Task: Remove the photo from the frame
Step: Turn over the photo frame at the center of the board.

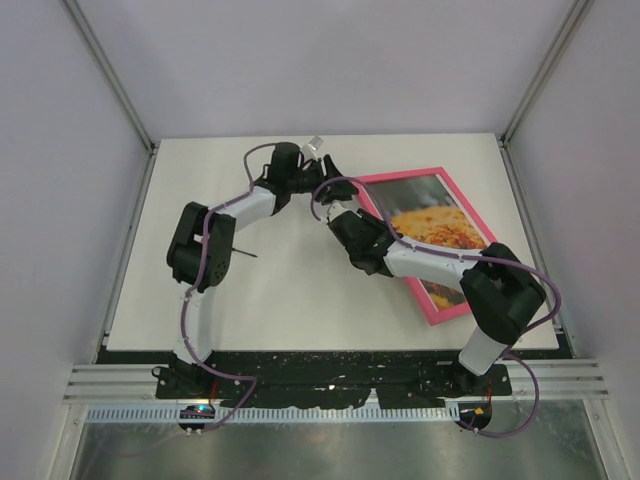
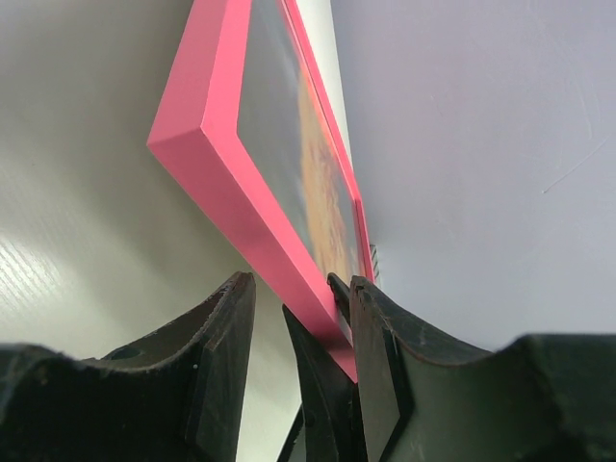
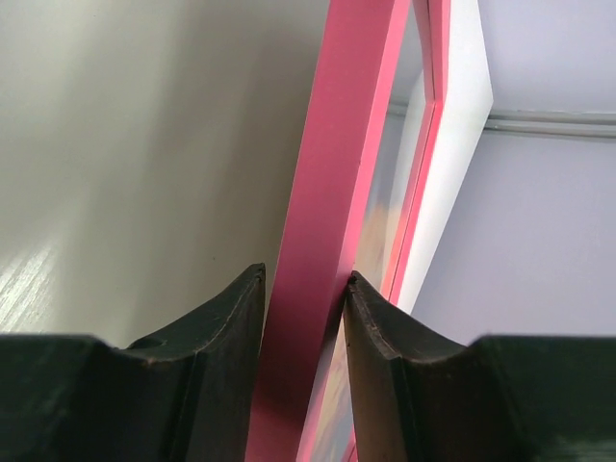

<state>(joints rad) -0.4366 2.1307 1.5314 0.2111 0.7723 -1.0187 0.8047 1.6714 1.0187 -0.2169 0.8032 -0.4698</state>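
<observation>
Black fingers [image 3: 226,346] of the right gripper [image 3: 303,279] fill the bottom of the right wrist view, set on either side of one pink rail of the frame [image 3: 322,183]. Both fingers sit against the rail's sides, so this gripper is clenched on the frame. In the left wrist view the left gripper [image 2: 300,284] straddles another stretch of rail a little way from a frame corner. The rail is hard against one finger, a thin strip of pale surface shows beside the other fingertip, and a dark part low between the fingers hides the rest of the contact. Its jaws stand about half closed, and it reads as grasping the frame. From above, the frame sits skewed on the right half of the white table [image 1: 270,295]. Its lowest corner points toward the near right corner of the table and its upper rail is turned toward the far edge. The photo [image 1: 435,225] is still inside the frame, face up, with orange-yellow flowers below a dark blurred band. The right arm [image 1: 430,262] reaches from the near right across the frame's lower left side to the long left rail. The left arm [image 1: 215,225] bends up from the near left, with its wrist close to the frame's far left corner. Both wrist views show the pink rail tipped at an angle, with pale table on one side and a grey wall [image 1: 300,60] on the other.
</observation>
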